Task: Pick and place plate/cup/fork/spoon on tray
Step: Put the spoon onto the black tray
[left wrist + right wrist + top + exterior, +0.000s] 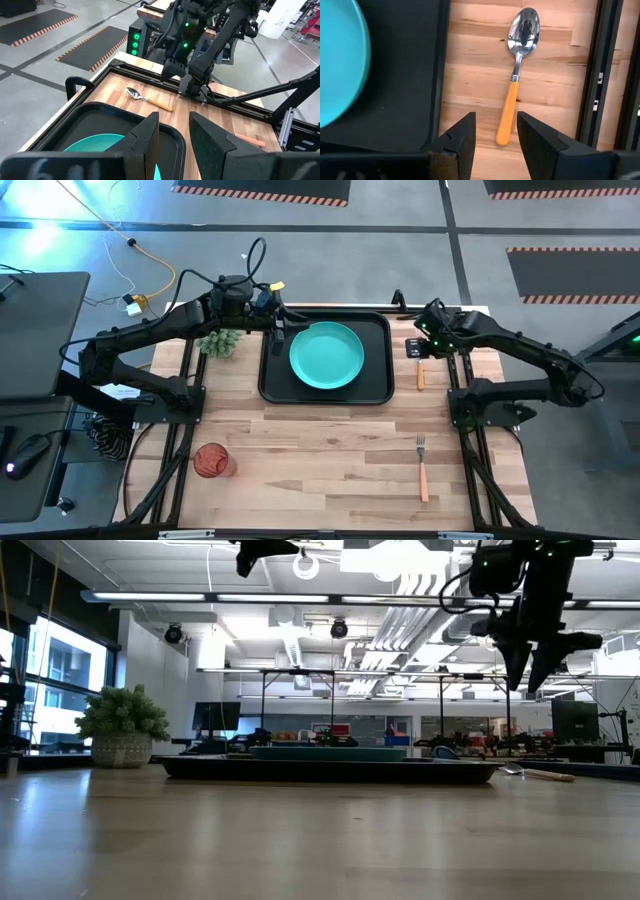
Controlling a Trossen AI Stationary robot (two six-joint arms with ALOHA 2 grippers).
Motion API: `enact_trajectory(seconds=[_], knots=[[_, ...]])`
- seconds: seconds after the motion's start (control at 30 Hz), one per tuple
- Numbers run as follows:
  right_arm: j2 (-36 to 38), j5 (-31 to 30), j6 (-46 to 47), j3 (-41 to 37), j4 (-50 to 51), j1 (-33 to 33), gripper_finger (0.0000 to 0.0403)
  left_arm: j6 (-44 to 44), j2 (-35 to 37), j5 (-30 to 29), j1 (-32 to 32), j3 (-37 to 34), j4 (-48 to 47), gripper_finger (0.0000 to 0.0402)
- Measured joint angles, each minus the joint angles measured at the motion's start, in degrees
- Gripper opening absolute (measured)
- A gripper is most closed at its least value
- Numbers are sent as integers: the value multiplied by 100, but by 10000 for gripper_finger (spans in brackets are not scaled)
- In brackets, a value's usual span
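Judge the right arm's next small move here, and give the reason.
Probably lower the right pincer straight down onto the spoon. It is open and sits above the orange handle, apart from it; the spoon lies on the table beside the tray, where the plate already rests.

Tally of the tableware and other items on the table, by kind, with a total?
Plates: 1, the plate
Trays: 1, the tray
Cups: 1, the cup
Forks: 1, the fork
Spoons: 1, the spoon
Plants: 1, the plant
Total: 6
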State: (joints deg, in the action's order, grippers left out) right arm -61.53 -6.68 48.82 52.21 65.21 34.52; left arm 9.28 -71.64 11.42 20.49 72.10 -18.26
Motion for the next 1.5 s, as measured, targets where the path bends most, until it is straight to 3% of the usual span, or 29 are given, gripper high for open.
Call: enact_trajectory(seconds=[0.3, 0.83, 1.0, 1.27, 1.5], knots=[[-568, 367, 169, 0, 6, 0, 135, 4, -2, 0, 0, 0, -23, 99], [-1696, 272, -286, 0, 190, 400, 135, 7, -2, 0, 0, 0, -40, 99], [-1798, 369, -689, -38, 75, 650, 135, 8, -2, 0, 0, 0, -38, 99], [-1581, 552, -788, -1022, -756, 938, 135, 12, -2, 0, 0, 0, -35, 99], [-1573, 541, -792, -1287, -1420, 938, 135, 107, -2, -6, 0, 0, -35, 99]])
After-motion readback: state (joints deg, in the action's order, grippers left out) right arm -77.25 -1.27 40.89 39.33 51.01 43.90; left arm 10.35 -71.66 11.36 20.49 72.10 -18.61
